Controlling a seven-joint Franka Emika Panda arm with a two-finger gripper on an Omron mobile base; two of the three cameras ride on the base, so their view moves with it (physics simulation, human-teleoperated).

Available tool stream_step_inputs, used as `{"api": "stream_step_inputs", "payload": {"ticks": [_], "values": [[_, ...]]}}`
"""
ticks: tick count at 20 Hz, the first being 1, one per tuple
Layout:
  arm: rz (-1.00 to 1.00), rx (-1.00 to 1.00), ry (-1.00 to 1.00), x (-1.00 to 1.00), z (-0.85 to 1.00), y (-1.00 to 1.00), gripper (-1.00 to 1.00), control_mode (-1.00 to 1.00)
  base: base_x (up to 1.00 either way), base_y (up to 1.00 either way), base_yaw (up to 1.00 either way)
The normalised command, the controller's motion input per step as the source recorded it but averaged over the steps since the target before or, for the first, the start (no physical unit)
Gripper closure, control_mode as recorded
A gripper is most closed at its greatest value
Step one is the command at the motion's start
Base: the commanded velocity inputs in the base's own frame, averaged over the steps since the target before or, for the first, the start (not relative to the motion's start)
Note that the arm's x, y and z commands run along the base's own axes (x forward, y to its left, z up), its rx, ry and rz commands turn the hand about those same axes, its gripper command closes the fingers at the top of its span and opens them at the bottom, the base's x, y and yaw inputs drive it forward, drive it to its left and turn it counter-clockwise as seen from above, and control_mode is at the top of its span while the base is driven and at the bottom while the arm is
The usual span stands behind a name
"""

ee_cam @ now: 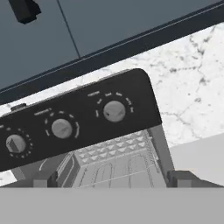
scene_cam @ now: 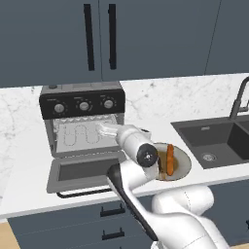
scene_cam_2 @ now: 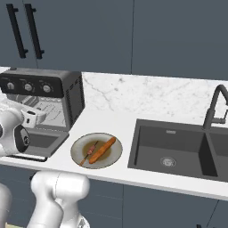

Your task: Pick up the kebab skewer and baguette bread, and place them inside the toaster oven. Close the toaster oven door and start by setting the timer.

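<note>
The toaster oven stands at the back left of the counter, and its door hangs open, folded down flat. My gripper hovers open and empty just in front of the oven's mouth, over the door. In the hand view my fingertips stand wide apart below the black panel with three knobs, and the wire rack shows between them. The baguette bread and the kebab skewer lie side by side on a round plate, right of the oven.
A dark double sink with a black faucet takes up the right of the counter. Dark cabinets with black handles hang above the oven. The plate sits near the counter's front edge, partly behind my arm.
</note>
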Motion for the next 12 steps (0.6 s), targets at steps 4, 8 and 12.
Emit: {"api": "stream_step_inputs", "payload": {"ticks": [4,8,12], "values": [[0.00,-0.02,0.01,0.31,0.00,0.66,-1.00,-1.00,0.00,0.00,0.00],[0.00,-0.04,0.21,0.53,-0.01,0.37,-1.00,-1.00,0.00,0.00,0.00],[0.00,-0.11,0.25,0.79,-0.10,0.22,-1.00,-1.00,0.00,0.00,0.00]]}}
